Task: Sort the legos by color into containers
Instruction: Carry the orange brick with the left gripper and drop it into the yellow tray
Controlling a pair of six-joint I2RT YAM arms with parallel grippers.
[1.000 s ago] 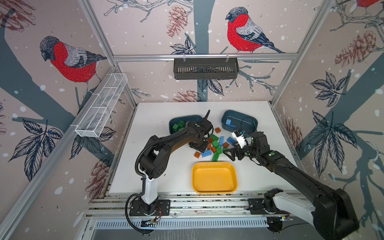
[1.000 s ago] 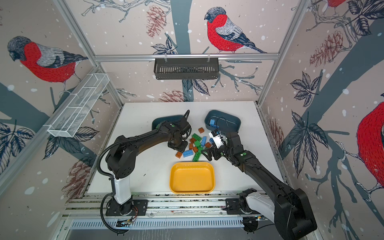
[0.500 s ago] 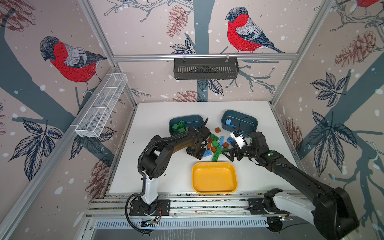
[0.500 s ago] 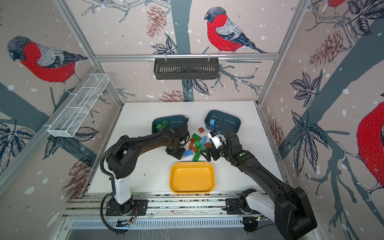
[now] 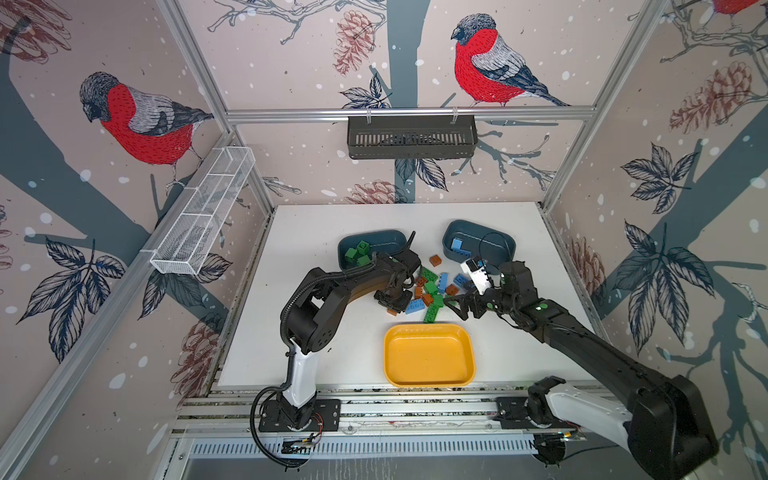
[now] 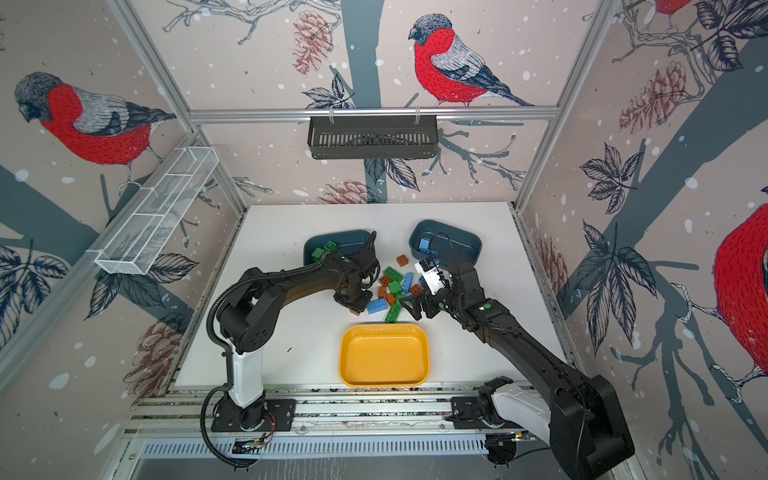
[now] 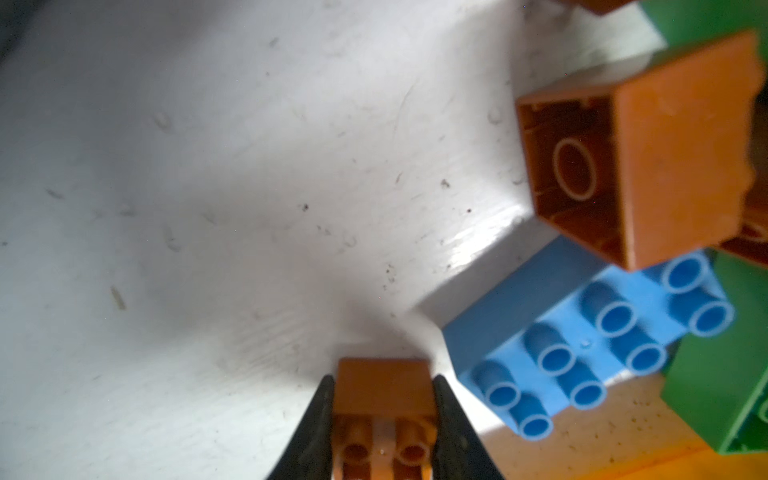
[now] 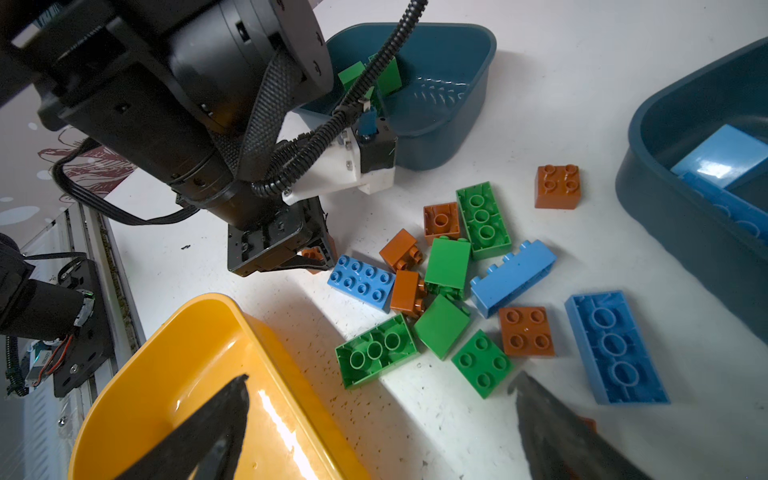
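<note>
- A white wire mesh rack (image 5: 199, 216) hangs on the side wall, well to the left of the left end effector (image 5: 392, 306).
- Behind the left end effector stands a dark teal tub (image 5: 386, 241) of smooth plastic with rounded corners. It holds a few green bricks (image 5: 358, 254), and the left arm's wrist and ribbed cable cross its near rim.
- The left end effector pinches a small brown brick (image 7: 384, 395) between two black pointed fingers (image 7: 316, 419), studs towards the wrist camera. The brick is low over the white, scuffed desk (image 7: 208, 208); whether it touches cannot be told.
- Just right of that grip lies a light blue oblong brick (image 7: 582, 345) with eight hollow studs. A brown square brick (image 7: 681, 158) is tipped on its side at the far end, its hollow underside showing.
- The loose legos (image 5: 430, 291) lie heaped between the two end effectors. They are glossy green, blue and brown bricks, some upside down.
- Any lettering on the studs is too small to read.
- The yellow tray (image 5: 428, 357) sits nearer the arm bases than either end effector; it is shallow, shiny and round-cornered.
- The right end effector (image 5: 457, 306) is spread wide at the right edge of the heap. In the right wrist view one finger (image 8: 216, 419) hangs over the tray's corner, and the other is beside an overturned blue oblong brick (image 8: 615, 345).
- Behind the right end effector stands a second teal tub (image 5: 473, 230) holding light blue bricks (image 5: 457, 245).
- A black slotted basket (image 5: 411, 137) hangs from the back rail, far behind both.
</note>
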